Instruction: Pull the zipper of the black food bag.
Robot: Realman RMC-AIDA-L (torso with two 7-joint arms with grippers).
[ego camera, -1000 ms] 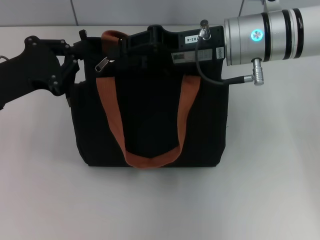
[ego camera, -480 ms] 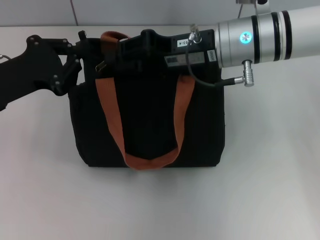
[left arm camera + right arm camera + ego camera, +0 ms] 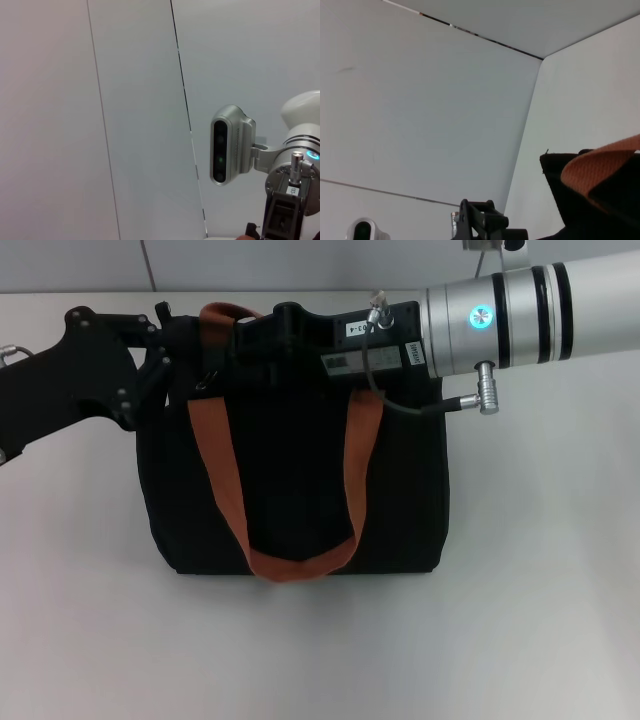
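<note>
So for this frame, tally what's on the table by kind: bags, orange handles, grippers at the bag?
Bags: 1, the black bag.
Orange handles: 2, the front handle and the rear handle.
Grippers: 2, left gripper, right gripper.
Total: 5.

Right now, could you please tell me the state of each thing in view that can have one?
black food bag: upright on the table, front handle hanging down its face.
zipper: barely visible at the bag's top left corner; how far it is zipped cannot be told.
left gripper: at the bag's top left corner.
right gripper: over the bag's top edge, near the zipper.
</note>
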